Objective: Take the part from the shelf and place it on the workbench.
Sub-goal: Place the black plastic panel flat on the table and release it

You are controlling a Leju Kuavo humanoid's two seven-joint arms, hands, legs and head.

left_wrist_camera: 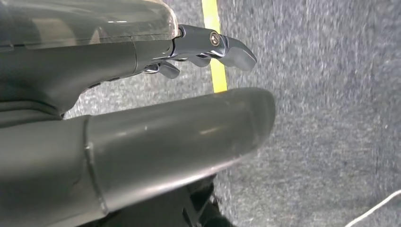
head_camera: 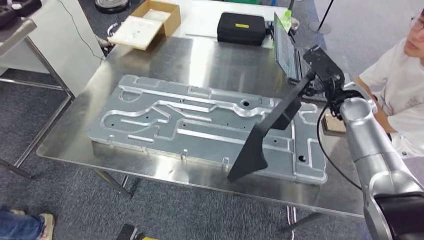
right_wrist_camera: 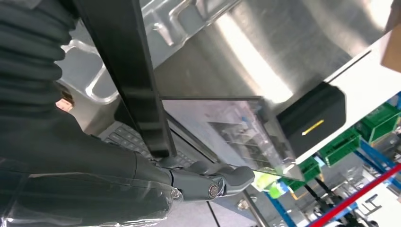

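Note:
The part [head_camera: 265,132] is a long black angled piece, wide at its lower end. My right hand [head_camera: 327,75] grips its upper end at the right side of the steel workbench [head_camera: 210,60]. The part slants down over the right half of a large machined aluminium plate [head_camera: 190,120]; I cannot tell whether its lower tip touches the plate. In the right wrist view the black part [right_wrist_camera: 127,71] runs through my right hand [right_wrist_camera: 203,182], fingers straight, not curled around it. My left hand [left_wrist_camera: 165,132] hangs over grey carpet, fingers apart and holding nothing.
An open laptop [head_camera: 286,47] stands at the bench's far right beside a black case [head_camera: 241,27]. A cardboard box [head_camera: 150,22] sits at the far edge. A person in a white shirt [head_camera: 400,85] stands close on the right. Another table [head_camera: 15,30] stands at the left.

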